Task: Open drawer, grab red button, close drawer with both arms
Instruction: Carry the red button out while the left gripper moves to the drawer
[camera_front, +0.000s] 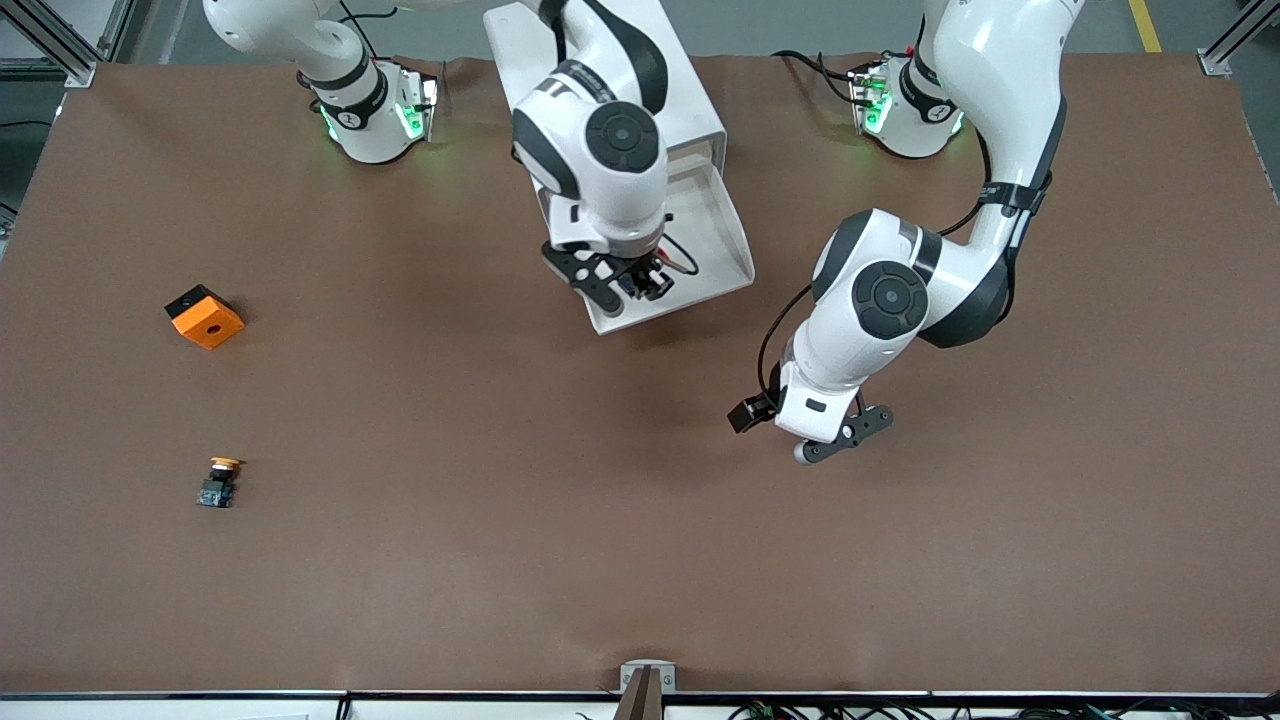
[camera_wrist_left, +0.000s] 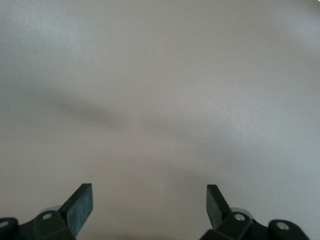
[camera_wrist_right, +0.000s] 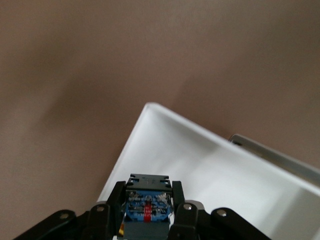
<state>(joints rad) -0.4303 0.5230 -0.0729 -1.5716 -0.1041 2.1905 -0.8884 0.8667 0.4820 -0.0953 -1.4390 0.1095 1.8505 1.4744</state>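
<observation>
The drawer (camera_front: 738, 262) stands pulled out of the white cabinet (camera_front: 692, 112), toward the front camera. My right gripper (camera_front: 638, 282) is over the drawer's front corner, shut on the button (camera_front: 642, 284). In the right wrist view its fingers (camera_wrist_right: 116, 199) clamp the button's (camera_wrist_right: 147, 209) black-and-blue body, with the white drawer (camera_wrist_right: 215, 170) below; the cap is hidden. My left gripper (camera_front: 848, 436) hangs open over bare table, toward the left arm's end from the drawer, with nothing between its fingertips (camera_wrist_left: 80, 202).
An orange cube (camera_front: 205, 316) and a yellow-capped button (camera_front: 220, 482) lie on the brown table toward the right arm's end, the button nearer to the front camera. The cabinet stands between the two arm bases.
</observation>
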